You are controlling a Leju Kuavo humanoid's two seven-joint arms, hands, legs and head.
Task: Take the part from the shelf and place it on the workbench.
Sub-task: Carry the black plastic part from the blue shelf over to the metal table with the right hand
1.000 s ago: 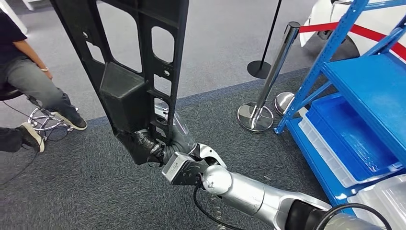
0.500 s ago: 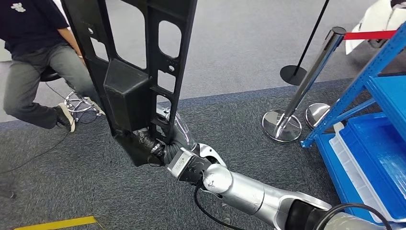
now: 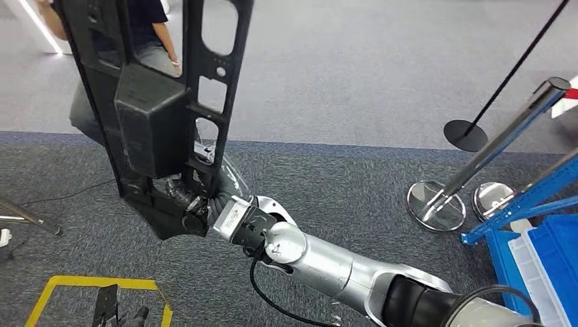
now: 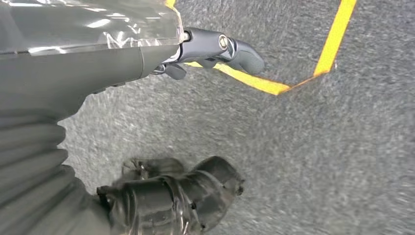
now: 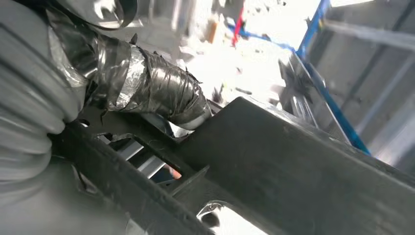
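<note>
The robot's right hand (image 3: 194,201) — dark, tape-wrapped fingers at the end of a silver arm — grips the lower end of a long black moulded plastic part (image 3: 153,116), a flat frame pierced with rectangular and oval openings and carrying a boxy bulge near its middle. The part stands nearly upright in front of the robot, rising out of the head view at the top; held low and tall like this, it seems to be carried clear of the floor and of the robot's own body. In the right wrist view a taped finger (image 5: 147,88) lies across a rib of the frame. The left hand (image 4: 166,196) hangs over dark grey carpet (image 3: 354,184) near a yellow taped floor line (image 4: 313,63); its fingers look loosely curled with nothing in them, though whether they are closed I cannot tell. A blue metal shelf (image 3: 538,225) stands at the far right, beside a chrome barrier post (image 3: 491,157). A seated person (image 3: 146,27) is partly visible behind the part. My judgement: the part is off the shelf and in transit — placing it is not yet done.
</note>
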